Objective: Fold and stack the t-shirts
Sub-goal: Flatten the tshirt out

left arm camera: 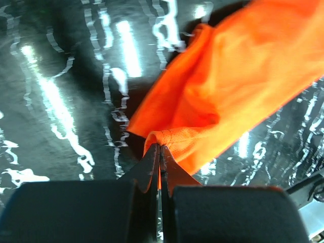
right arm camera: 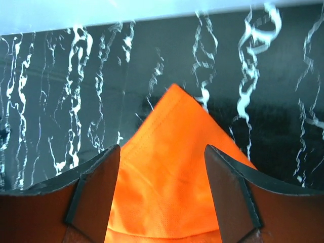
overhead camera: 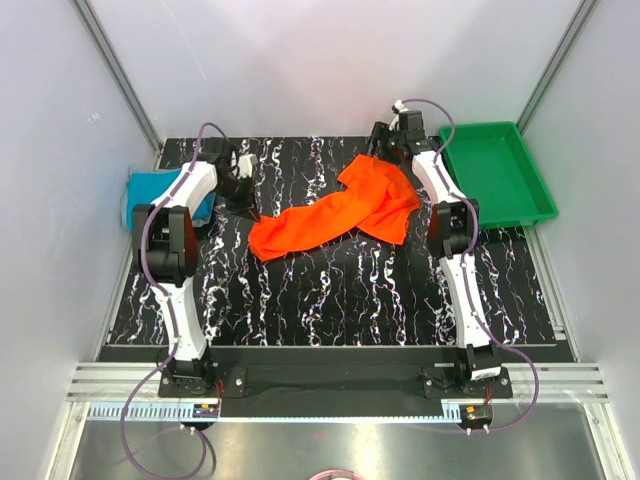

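The orange-red t-shirt (overhead camera: 330, 215) lies crumpled in a long band across the back middle of the black marbled table (overhead camera: 330, 290). My left gripper (overhead camera: 249, 211) is at its left end, shut on a bunched hem of the t-shirt (left arm camera: 228, 86), with the cloth pinched at the gripper (left arm camera: 160, 147). My right gripper (overhead camera: 379, 148) is at the shirt's far right corner. In the right wrist view it (right arm camera: 162, 152) stands open, the corner of the orange cloth (right arm camera: 174, 167) lying between the fingers without being pinched. The teal-blue t-shirt (overhead camera: 150, 188) lies at the table's left edge, partly behind my left arm.
A green plastic tray (overhead camera: 495, 175) stands at the back right, just beyond my right arm. White enclosure walls close in the back and both sides. The near half of the table is bare marbled surface.
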Motion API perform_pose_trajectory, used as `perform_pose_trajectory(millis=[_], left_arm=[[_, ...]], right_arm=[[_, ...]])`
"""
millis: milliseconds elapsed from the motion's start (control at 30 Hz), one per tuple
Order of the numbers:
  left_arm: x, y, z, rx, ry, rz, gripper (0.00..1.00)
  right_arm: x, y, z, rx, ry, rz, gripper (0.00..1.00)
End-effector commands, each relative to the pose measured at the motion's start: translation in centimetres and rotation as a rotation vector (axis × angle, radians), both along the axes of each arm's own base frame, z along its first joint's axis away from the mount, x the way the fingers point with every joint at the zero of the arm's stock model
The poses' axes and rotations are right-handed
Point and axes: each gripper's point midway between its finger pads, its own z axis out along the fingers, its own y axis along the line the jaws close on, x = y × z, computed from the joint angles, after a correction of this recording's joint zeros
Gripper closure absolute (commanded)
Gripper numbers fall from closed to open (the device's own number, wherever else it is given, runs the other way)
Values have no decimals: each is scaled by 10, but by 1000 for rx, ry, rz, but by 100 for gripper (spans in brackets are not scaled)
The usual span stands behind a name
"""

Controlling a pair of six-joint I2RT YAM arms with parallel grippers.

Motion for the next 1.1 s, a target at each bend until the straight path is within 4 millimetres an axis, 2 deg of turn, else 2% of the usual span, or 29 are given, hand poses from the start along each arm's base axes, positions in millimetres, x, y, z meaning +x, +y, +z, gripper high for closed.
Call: perform_pose_trajectory(millis=[0,33,67,133,200,233,267,333,367,400,467,500,567,667,733,767,800,833,900,933,1000,1067], left_arm=[[6,-14,31,-67,-75,-15,100],[8,-15,34,-72,-83,-12,100],[9,-16,34,-78,-85,-14,100],[14,-17,39,-79,-98,-15,100],[20,-17,44,-80,-117,-17,100],[22,-17,46,-83,-125,-15,100],[25,-18,50,-83,-137,-15,100],[28,-18,54,-84,-150,-13,100],[30,-17,57,-80,-161,-11,100],[30,-17,61,-80,-169,-11,100],[31,-17,63,-78,-177,-9,100],[31,-17,64,-81,-181,-9,100],[32,-18,68,-88,-186,-7,100],[31,-17,72,-82,-194,-2,100],[30,-16,74,-77,-200,0,100],[31,-16,76,-80,-204,-1,100],[32,-17,77,-82,-207,-2,100],[33,-17,77,-83,-211,-1,100],[37,-17,81,-84,-226,-1,100],[39,-18,82,-86,-230,-2,100],[44,-18,87,-87,-247,-3,100],[45,-18,89,-89,-255,-3,100]], right_arm=[[-8,-5,21,97,48,-14,25],[-9,-7,24,102,53,-16,25],[-13,-11,15,101,83,-25,25],[-19,-17,15,102,112,-42,25],[-29,-25,1,95,171,-55,25],[-33,-27,4,96,182,-53,25],[-40,-33,-7,95,221,-59,25],[-51,-38,-6,90,258,-63,25],[-62,-42,-19,87,303,-67,25],[-66,-43,-11,91,304,-64,26],[-79,-45,-20,88,344,-57,27],[-82,-46,-13,88,345,-60,26],[-93,-45,-17,98,376,-49,26],[-101,-46,-11,98,388,-53,26],[-105,-45,-2,96,381,-49,26],[-113,-46,-6,95,401,-51,26],[-116,-46,4,98,392,-52,26],[-127,-47,-4,95,424,-57,26],[-136,-47,8,103,420,-54,26],[-144,-48,4,103,438,-55,26],[-142,-51,14,106,411,-52,27],[-126,-58,31,79,342,-38,27]])
